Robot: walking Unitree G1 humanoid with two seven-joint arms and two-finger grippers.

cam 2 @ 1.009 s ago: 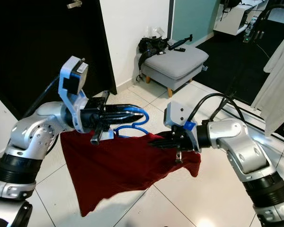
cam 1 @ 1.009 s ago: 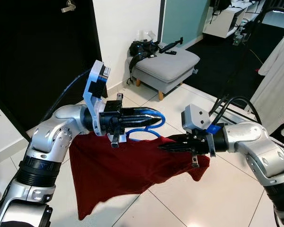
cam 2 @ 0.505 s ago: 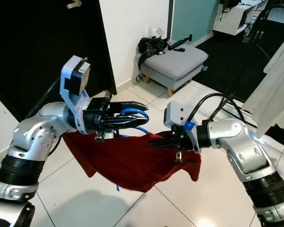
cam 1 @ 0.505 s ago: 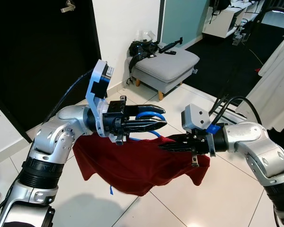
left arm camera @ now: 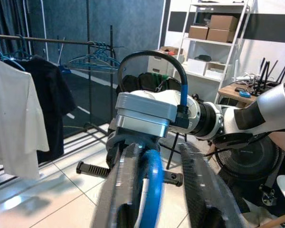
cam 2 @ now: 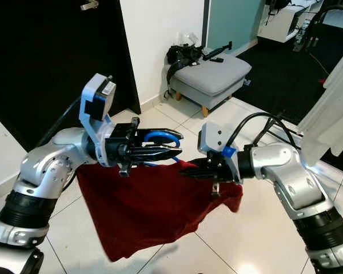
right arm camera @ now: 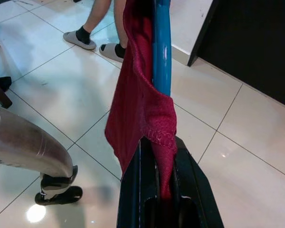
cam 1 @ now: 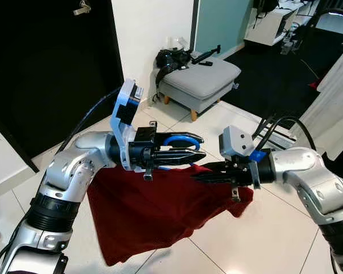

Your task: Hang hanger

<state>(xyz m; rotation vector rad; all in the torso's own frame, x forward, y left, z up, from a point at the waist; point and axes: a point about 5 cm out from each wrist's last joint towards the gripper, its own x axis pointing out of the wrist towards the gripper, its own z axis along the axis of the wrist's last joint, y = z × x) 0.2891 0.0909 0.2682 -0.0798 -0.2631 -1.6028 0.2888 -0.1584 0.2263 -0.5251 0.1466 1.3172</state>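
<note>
- Eye views: our left gripper is open around the blue hanger, mid-scene above the floor, red garment draped below.
- Left wrist: hanger sits between the fingers.
- Right wrist: right gripper pinches the garment's hem and hanger arm.

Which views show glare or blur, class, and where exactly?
Left wrist view: the fingers and blue hanger up close are soft and out of focus, while the clothes rail behind is sharp. Right wrist view: a bright spot of glare on the floor tiles; the red cloth is crisp. Right eye view: glare on the tiles at the bottom edge.
</note>
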